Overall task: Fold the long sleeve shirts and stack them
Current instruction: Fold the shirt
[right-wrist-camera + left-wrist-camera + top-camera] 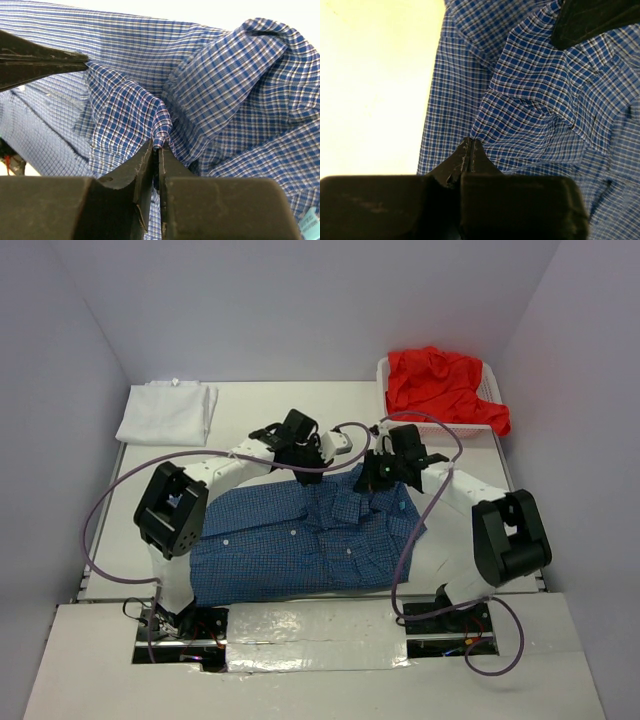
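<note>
White counter (260, 405) carries the blue checked shirt (300, 540); left tool (471, 143) and right tool (158, 146) each pinch its cloth.

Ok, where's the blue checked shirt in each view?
Top external: blue checked shirt, centre of the table.
Left wrist: fills the right side, pinched by left end effector.
Right wrist: fills the frame, pinched by right end effector.
Shared landmark: raised fold between them.

Soft, even light from above fills the top view, with faint shadows beside the blue checked shirt (300, 540). Left of the shirt, the table (370, 75) glares yellowish-white. Above the shirt, the left tool (470, 144) and right tool (157, 146) look dark, slightly blurred.
</note>
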Available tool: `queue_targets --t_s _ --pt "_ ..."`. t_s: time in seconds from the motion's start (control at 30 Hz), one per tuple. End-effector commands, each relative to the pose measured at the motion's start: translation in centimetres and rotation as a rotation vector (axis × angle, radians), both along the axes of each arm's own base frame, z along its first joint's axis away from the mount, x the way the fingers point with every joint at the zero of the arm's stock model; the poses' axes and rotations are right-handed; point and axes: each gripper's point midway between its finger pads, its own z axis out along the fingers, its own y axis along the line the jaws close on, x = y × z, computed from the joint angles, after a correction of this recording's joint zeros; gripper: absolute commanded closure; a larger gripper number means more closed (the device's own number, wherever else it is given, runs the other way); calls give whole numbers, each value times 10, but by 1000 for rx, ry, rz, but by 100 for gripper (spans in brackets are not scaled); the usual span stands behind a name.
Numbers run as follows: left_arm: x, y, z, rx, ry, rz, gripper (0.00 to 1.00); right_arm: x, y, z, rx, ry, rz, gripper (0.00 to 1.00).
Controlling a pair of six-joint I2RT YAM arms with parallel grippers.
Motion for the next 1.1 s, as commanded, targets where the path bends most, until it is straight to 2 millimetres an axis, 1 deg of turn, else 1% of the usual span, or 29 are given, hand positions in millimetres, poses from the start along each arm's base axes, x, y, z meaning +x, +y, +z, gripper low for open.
queue_targets --t_s 0.0,0.07,0.1,0.17,0.2,0.23,0.3,0.33,0.37,0.4,0.43,0.47,0.5,0.57,0.6,0.63,0.67,0.7,0.73,0.77,0.8,0.83,0.87,0.93,0.97,1.0,1.03,1.07 --pt "11 -5 -8 -9 -24 34 100 25 2 10 4 -60 -17 86" --pt "13 -6 -13 -11 -18 45 100 29 -2 4 -20 -50 -40 82" --pt "12 -6 -16 -14 -10 45 100 31 -4 3 -22 -47 -47 75" --pt "9 -11 -22 -40 15 45 100 34 -5 2 -27 -48 -57 69" --pt "7 -13 -24 -44 26 41 98 37 -7 -1 -32 -43 -66 63" --pt "7 -14 -25 -49 31 48 90 41 -9 3 -34 -48 -74 60" --pt "9 -12 -24 -46 32 72 80 47 -15 6 -46 -56 -99 55" --pt "10 -11 -22 -43 32 86 71 53 -20 13 -43 -67 -120 53" --pt "14 -9 -20 -31 18 107 67 56 -23 18 -44 -79 -134 50" --pt "17 -7 -17 -24 7 117 65 60 -28 29 -37 -106 -150 50" --pt "19 -6 -12 -21 -5 129 61 61 -31 34 -35 -118 -160 49" --pt "22 -4 -6 -18 -15 136 60 62 -33 40 -31 -127 -175 46" --pt "23 -3 -3 -12 -24 144 56 62 -38 51 -25 -158 -195 45" --pt "27 -3 12 -20 -42 159 54 61 -43 61 -16 -180 -218 44" --pt "27 -3 17 -22 -43 163 52 57 -44 62 -13 -176 -230 44" --pt "27 -4 25 -34 -47 168 51 52 -43 75 10 -203 -232 45" --pt "26 -5 38 -51 -51 164 51 42 -39 85 61 -212 -238 50" --pt "25 -7 40 -57 -44 158 52 38 -34 79 81 -192 -239 52" --pt "22 -9 52 -80 -45 152 52 29 -28 90 118 -215 -233 55" --pt "18 -12 60 -100 -38 136 52 18 -15 91 145 -209 -206 64" --pt "4 -18 66 -137 13 97 53 8 -8 89 182 -187 -212 69" --pt "-5 -22 67 -155 44 79 54 0 0 86 202 -172 -197 74" --pt "-17 -23 58 -157 88 60 55 -9 11 79 223 -152 -175 80" --pt "-40 -31 47 -170 142 7 56 -18 19 71 272 -84 -175 86" --pt "-50 -27 29 -138 170 4 57 -20 20 56 270 -43 -187 94" --pt "-55 -29 21 -124 165 -9 57 -21 19 49 269 -15 -200 96" --pt "-61 -25 7 -97 180 -7 57 -24 20 40 269 25 -212 100" --pt "-64 -25 0 -89 182 -11 57 -24 20 25 251 67 -222 100"
